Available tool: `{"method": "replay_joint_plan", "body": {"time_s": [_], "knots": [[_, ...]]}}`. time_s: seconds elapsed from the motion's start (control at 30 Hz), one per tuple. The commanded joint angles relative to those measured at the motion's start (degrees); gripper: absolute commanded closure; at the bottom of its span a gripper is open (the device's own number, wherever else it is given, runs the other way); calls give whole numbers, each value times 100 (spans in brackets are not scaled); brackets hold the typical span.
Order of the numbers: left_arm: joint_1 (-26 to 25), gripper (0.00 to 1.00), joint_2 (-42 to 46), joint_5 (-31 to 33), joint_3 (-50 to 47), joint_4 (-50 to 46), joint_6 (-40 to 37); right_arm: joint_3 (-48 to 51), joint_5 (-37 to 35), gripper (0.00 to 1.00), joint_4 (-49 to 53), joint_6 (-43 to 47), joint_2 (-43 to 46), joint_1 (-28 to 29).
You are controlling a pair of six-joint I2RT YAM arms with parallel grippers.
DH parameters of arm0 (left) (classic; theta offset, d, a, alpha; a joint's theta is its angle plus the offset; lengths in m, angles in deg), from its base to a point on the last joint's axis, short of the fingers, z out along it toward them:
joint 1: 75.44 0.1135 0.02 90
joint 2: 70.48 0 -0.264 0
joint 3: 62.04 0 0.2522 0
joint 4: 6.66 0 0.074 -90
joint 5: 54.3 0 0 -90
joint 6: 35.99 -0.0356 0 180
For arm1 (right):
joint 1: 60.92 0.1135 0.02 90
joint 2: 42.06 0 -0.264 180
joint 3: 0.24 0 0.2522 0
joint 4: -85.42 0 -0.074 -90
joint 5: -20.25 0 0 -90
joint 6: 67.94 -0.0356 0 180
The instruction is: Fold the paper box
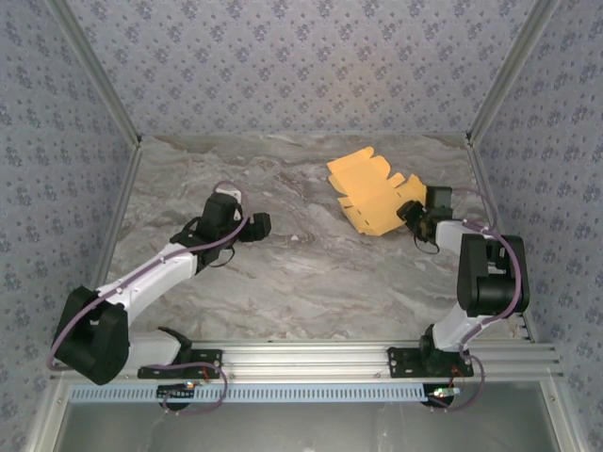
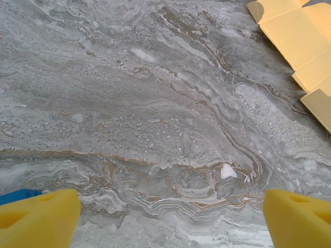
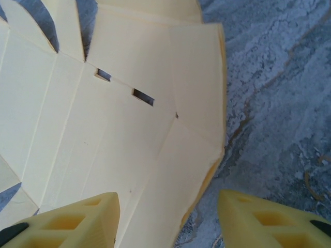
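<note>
Paper box (image 1: pixel 372 193) near-right edge lies between the open right jaws; left jaws, also open, well left

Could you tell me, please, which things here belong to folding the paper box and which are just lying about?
For the job:
- the paper box, a flat unfolded sheet on the table
- the right gripper, its fingers either side of the sheet's edge
- the left gripper, open over bare table

Lying about:
- a small white speck on the table
</note>
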State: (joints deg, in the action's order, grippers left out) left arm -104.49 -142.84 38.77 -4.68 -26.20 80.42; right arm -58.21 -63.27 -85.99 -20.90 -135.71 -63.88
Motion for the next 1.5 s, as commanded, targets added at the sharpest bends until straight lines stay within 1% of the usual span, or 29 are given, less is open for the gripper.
{"method": "replay_joint_plan", "body": {"time_s": [0.0, 0.1, 0.17, 0.3, 0.43, 0.47, 0.53, 0.6, 0.73, 0.83, 0.9, 1.0, 1.13, 1.3, 1.37, 1.4, 1.47], "knots": [[-47, 9, 169, 106, 26, -57, -68, 103, -228, 45, -147, -242, -25, 73], [-51, 9, 160, 121, 0, -45, -58, 99, -149, 48, -283, -312, -170, 142], [-53, 9, 165, 100, 26, -78, -44, 113, -116, 51, -413, -385, -238, 179], [-53, 9, 263, 97, 30, -175, -49, 177, -225, 63, -703, -500, -222, 239], [-53, 9, 412, 133, 17, -236, -36, 146, -347, 71, -835, -635, -254, 245], [-56, 9, 460, 128, 13, -255, -24, 152, -357, 75, -898, -652, -234, 243], [-61, 9, 573, 135, 15, -291, -22, 157, -409, 81, -958, -609, -127, 248], [-57, 9, 697, 191, 25, -342, -38, 106, -437, 86, -895, -429, 31, 219], [-52, 9, 972, 459, 54, -424, -129, -30, -30, 91, -808, 107, 441, 123], [-49, 8, 1170, 779, 141, -416, -225, -151, 525, 95, -679, 625, 808, 90], [-53, 7, 1289, 827, 232, -284, -329, -262, 959, 97, -574, 963, 1027, 85], [-48, 6, 1382, 509, 466, 43, -631, -633, 1890, 98, -209, 1514, 1248, 136], [-50, 7, 1105, -259, 1112, 154, -1257, -1145, 2781, 99, 306, 2292, 1499, 402], [-80, 11, 602, -1299, 2083, -162, -2341, -1780, 3219, 99, 1177, 3355, 1718, 973], [-105, 11, 393, -1753, 2422, -406, -2956, -2022, 3372, 99, 1479, 3716, 1760, 1209], [-117, 11, 311, -1891, 2566, -546, -3239, -2115, 3448, 99, 1587, 3874, 1772, 1307], [-126, 11, 139, -1891, 2783, -787, -3796, -2322, 3576, 100, 1911, 4286, 1779, 1506]]}}
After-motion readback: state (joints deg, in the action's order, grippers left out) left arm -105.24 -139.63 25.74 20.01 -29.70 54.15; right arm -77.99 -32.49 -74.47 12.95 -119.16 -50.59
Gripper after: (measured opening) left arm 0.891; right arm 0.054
